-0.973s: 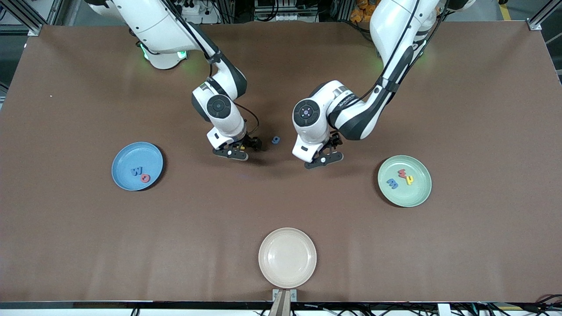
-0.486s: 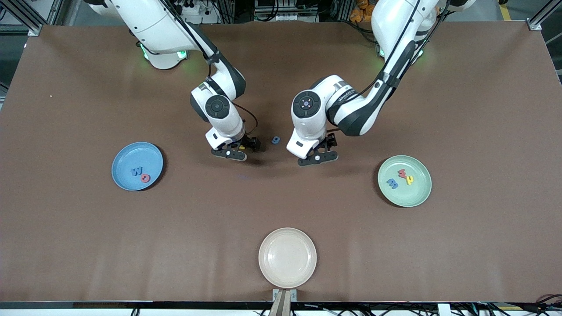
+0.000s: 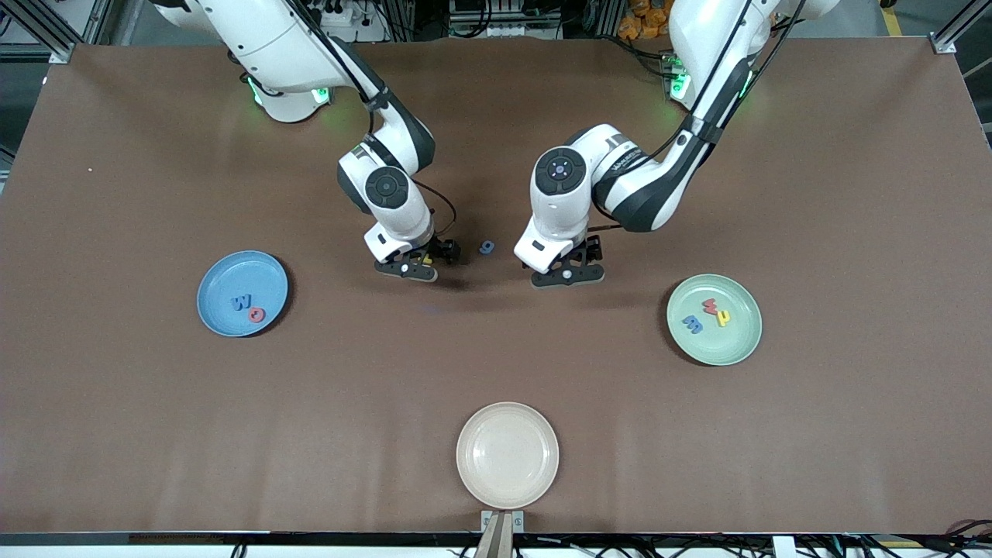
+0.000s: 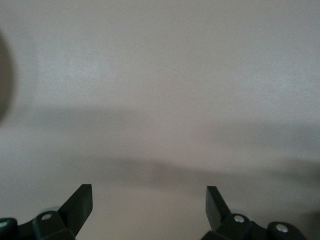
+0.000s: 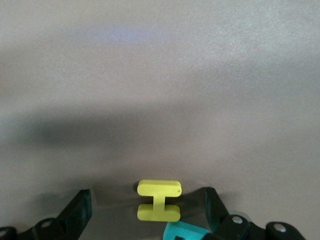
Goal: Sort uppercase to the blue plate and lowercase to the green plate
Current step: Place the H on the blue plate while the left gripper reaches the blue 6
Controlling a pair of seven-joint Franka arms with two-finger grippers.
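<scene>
My right gripper (image 3: 411,268) is open and low at the table, its fingers either side of the yellow H (image 5: 159,200), not touching it. A teal letter (image 5: 184,232) lies right beside the H, by one fingertip (image 5: 212,206). A blue g (image 3: 486,247) lies on the table between the two grippers. My left gripper (image 3: 566,275) is open and empty over bare table (image 4: 148,200). The blue plate (image 3: 221,273) holds a blue W (image 3: 242,301) and a red round letter (image 3: 256,314). The green plate (image 3: 736,341) holds a red m (image 3: 711,306), a yellow letter (image 3: 722,317) and a blue m (image 3: 692,324).
A cream plate (image 3: 507,484) sits by the table's edge nearest the front camera. The two arms' wrists hang close together over the table's middle, with the blue g between them.
My left arm's wrist has swung round and its gripper has shifted slightly over the table beside the blue g. My right gripper has hardly moved.
</scene>
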